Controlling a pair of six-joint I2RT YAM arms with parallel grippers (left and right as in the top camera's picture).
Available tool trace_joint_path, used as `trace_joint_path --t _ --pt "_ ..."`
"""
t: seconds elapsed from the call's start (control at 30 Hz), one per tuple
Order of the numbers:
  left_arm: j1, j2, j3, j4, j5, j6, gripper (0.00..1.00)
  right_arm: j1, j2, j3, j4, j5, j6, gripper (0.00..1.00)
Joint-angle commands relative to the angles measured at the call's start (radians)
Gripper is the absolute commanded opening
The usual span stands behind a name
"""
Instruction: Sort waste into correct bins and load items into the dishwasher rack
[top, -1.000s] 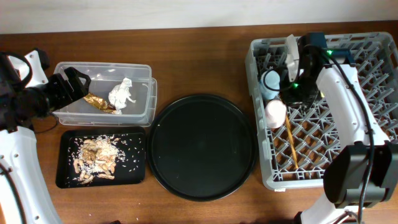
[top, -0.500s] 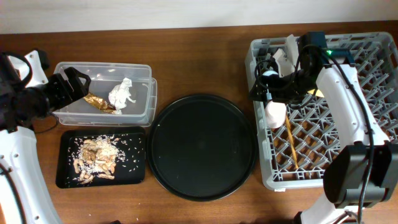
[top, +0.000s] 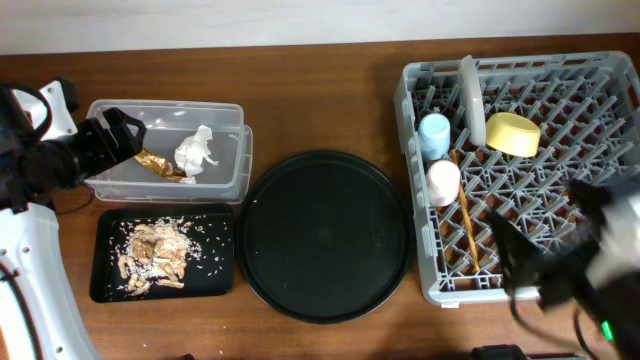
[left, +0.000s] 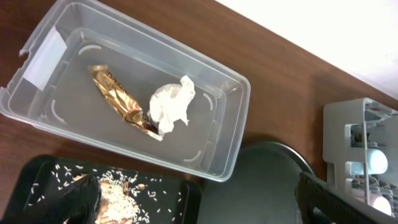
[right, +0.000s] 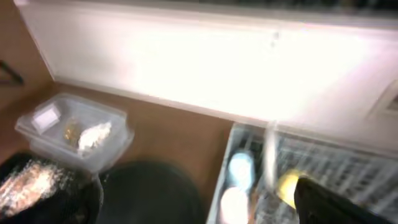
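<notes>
In the grey dishwasher rack (top: 600, 110) sit a blue cup (top: 434, 135), a pink cup (top: 443, 182), an upright pale plate (top: 468, 88), a yellow bowl (top: 512, 133) and chopsticks (top: 466, 225). The clear tub (top: 165, 105) holds the white tissue (left: 171, 106) and the foil wrapper (left: 118, 96). Food scraps (top: 155, 255) lie on the flat black tray (top: 218, 282). My left gripper (left: 202, 205) hangs open and empty over the tub's left end. My right gripper (right: 196, 205) is open and empty, a blur above the rack's front right corner.
A large round black tray (top: 325, 235) lies between the bins and the rack. The rack's right half shows only bare pegs. The right wrist view is blurred, looking across the table towards a white wall.
The right gripper opened and let go of the blue cup, which now rests in the rack. The right arm swung away fast to the front right. The left arm has not moved.
</notes>
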Motion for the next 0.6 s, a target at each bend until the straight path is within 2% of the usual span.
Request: trace_joint_path --t 0.0,0.1,0.17,0.3,0.37,0.47,0.57 --pt "0.003 -0.003 0.001 0.0 0.002 -0.006 0.99 0.015 -0.241 -0.22 0.175 0.156 0.001 0.99" --pt "0.003 -0.003 0.001 0.001 0.002 -0.006 0.99 0.015 -0.504 -0.595 0.477 0.171 0.001 0.99" --pt "0.003 -0.003 0.001 0.0 0.002 -0.006 0.99 0.015 -0.659 -0.915 0.777 0.169 0.009 0.99" --pt "0.003 -0.003 0.001 0.001 0.001 -0.006 0.99 0.015 -0.71 -1.32 1.212 0.179 0.009 0.99" --pt "0.003 -0.003 0.001 0.001 0.001 -0.006 0.99 0.015 -0.71 -1.458 1.306 0.184 0.009 0.99" --pt "0.003 -0.003 0.001 0.001 0.002 -0.006 0.99 0.015 -0.71 -1.591 1.323 0.185 0.009 0.99" --pt "0.003 -0.003 0.001 0.0 0.002 -0.006 0.99 0.003 -0.71 -1.595 1.204 0.188 0.009 0.99"
